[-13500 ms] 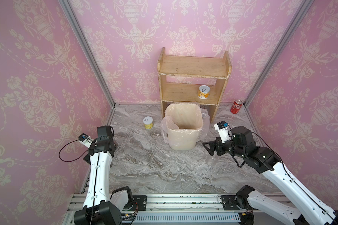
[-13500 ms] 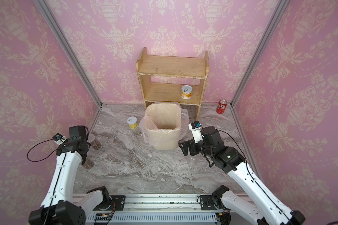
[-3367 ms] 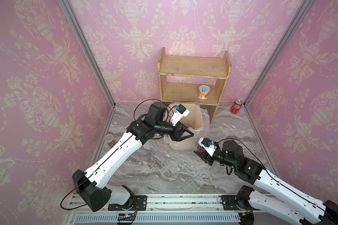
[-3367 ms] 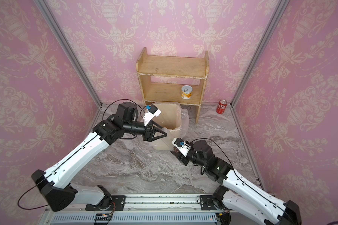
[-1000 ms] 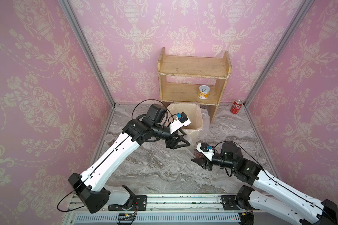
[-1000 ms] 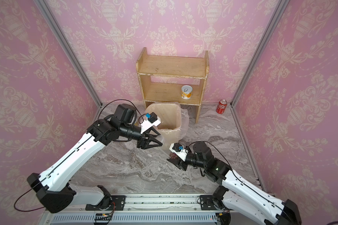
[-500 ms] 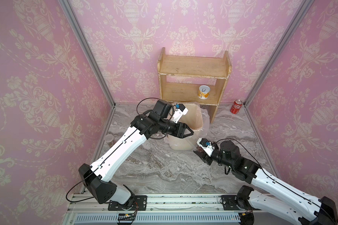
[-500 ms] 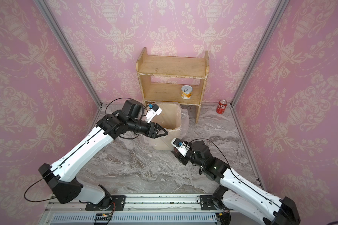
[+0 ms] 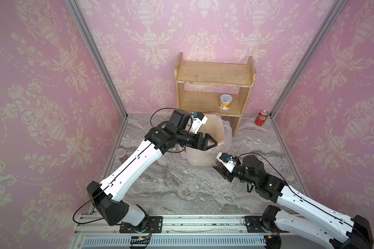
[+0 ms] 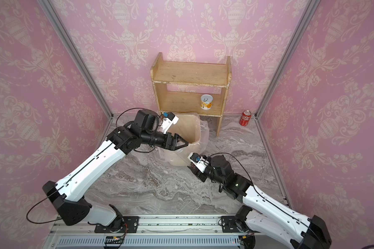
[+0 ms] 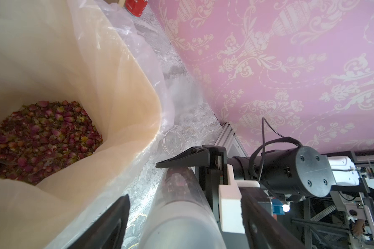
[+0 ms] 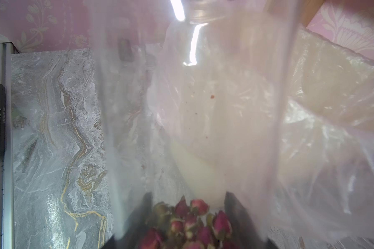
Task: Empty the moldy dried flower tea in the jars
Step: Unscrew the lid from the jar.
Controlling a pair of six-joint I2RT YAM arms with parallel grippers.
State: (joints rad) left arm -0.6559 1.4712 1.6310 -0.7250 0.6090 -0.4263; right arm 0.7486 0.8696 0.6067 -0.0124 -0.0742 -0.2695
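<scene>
Clamping a clear jar (image 11: pixel 181 204) with moldy dried flower tea (image 12: pixel 188 226) in its base, the right tool (image 9: pixel 218 169) sits lower right of centre beside the bin (image 9: pixel 216 127), a tea heap (image 11: pixel 41 138) inside it, left tool (image 10: pixel 186 143) spread wide over the rim.

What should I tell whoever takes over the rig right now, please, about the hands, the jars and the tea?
Left hand: open, empty, by the near rim of the bin.
Right hand: shut on a clear jar, mouth towards the bin, tea at its base.
Done: a heap of tea lies in the bin.
Elsewhere: another jar, lid on, stands by the left wall; a loose lid seems to lie beside the bin; third jar not seen.
Left: tip out the held jar, then the others.
</scene>
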